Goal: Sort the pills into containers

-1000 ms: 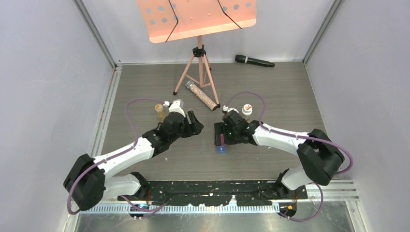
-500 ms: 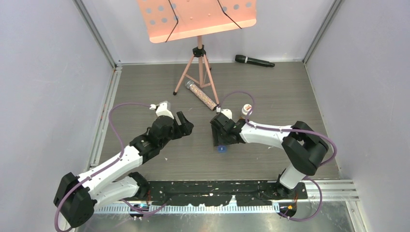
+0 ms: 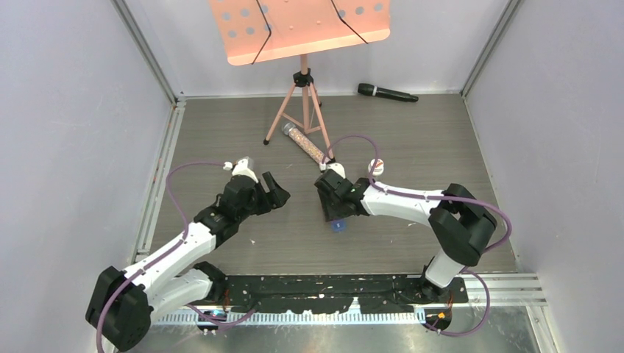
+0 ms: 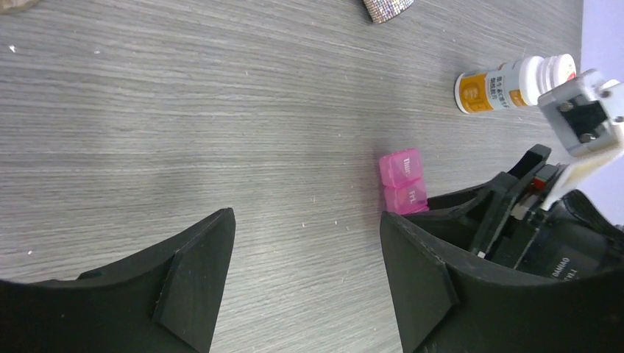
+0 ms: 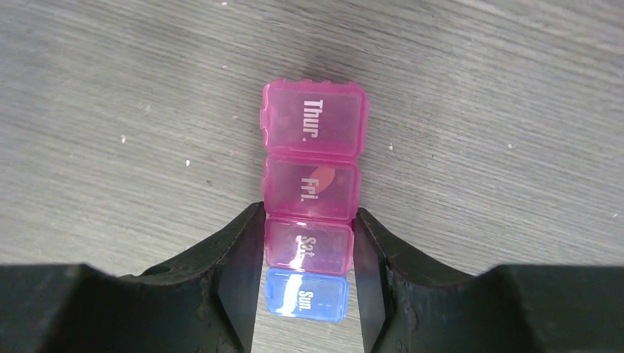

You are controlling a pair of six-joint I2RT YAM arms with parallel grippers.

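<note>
Grey wood-grain table (image 3: 412,147) in a walled booth. From the top, the right gripper (image 3: 332,213) is over the small pink-and-blue plastic pill-box strip (image 3: 338,226), only its blue end poking out; the left gripper (image 3: 278,193) has backed off. Left wrist: fingers apart, nothing between them, strip (image 4: 402,184) just beyond, white orange-labelled pill bottle (image 4: 511,82) lying further off. Right wrist: jaws have closed in and pinch the Sat cell, so I'd guess the strip (image 5: 313,173) gets moved next

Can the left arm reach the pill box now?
Partly, probably: the right gripper is shut on the pill box at its Sat compartment, but the Thur end lies free across bare table from the open left gripper.
</note>
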